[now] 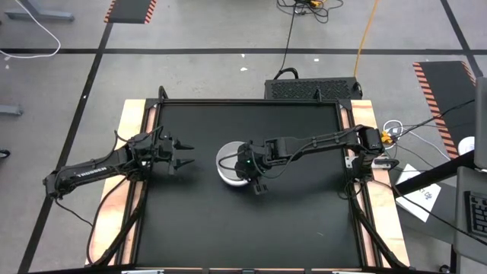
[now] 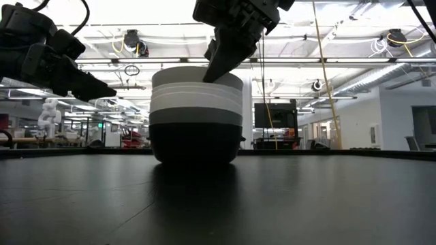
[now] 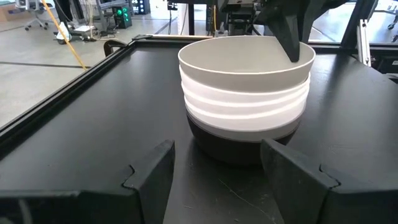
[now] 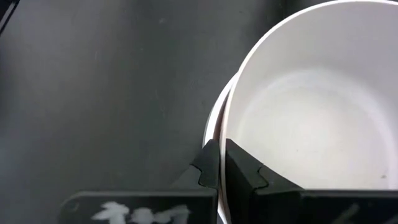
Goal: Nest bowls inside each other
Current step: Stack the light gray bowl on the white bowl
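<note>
Left gripper [image 1: 181,154] waited left of the bowl stack [image 1: 230,164] at table centre, fingers spread, holding nothing. Right gripper [image 1: 245,169], nearer, sat over the stack's rim, fingers pinched on the top white bowl [image 4: 311,106]'s wall. Low view showed nested layers hidden from above.

Desk [image 1: 228,221]: black top, pale wooden edges at both sides. Behind its far edge, a black vented box [image 1: 312,89] on the grey floor. Orange cable [image 1: 368,30] runs across floor. Hazard-striped mats [image 1: 445,87] nearby. White papers [image 1: 420,190] lie right of desk.
</note>
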Robot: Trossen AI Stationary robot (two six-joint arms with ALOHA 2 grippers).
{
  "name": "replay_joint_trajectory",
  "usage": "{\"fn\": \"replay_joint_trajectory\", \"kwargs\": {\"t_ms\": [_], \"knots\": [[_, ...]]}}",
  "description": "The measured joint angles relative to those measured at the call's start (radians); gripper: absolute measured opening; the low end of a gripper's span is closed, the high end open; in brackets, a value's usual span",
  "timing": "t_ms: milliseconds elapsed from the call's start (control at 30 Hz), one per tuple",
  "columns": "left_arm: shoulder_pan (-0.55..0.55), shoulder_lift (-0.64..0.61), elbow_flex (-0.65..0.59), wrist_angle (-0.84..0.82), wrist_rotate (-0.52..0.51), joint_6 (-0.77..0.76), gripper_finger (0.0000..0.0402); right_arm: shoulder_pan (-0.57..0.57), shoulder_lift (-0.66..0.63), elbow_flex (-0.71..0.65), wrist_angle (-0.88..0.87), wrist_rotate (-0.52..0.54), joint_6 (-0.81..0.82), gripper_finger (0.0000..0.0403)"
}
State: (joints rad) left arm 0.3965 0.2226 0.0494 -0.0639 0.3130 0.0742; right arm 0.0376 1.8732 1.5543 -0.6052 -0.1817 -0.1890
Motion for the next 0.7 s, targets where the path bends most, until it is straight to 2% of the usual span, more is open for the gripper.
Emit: {"fn": "replay_joint_trajectory", "kwargs": {"t_ms": [300, 400, 700], "knots": [[0.000, 0.000, 0.000, 0.000, 0.000, -0.004, 0.0239, 0.009, 0.001, 0.038, -0.063, 0.011, 0.074, 0.0000], [0.000, 0.000, 0.000, 0.000, 0.000, -0.004, 0.0239, 0.017, 0.001, 0.040, -0.059, 0.074, 0.124, 0.0000], [0.000, 0.000, 0.000, 0.000, 0.000, -0.004, 0.0239, 0.050, 0.001, 0.040, -0.067, 0.112, 0.137, 0.0000]]}}
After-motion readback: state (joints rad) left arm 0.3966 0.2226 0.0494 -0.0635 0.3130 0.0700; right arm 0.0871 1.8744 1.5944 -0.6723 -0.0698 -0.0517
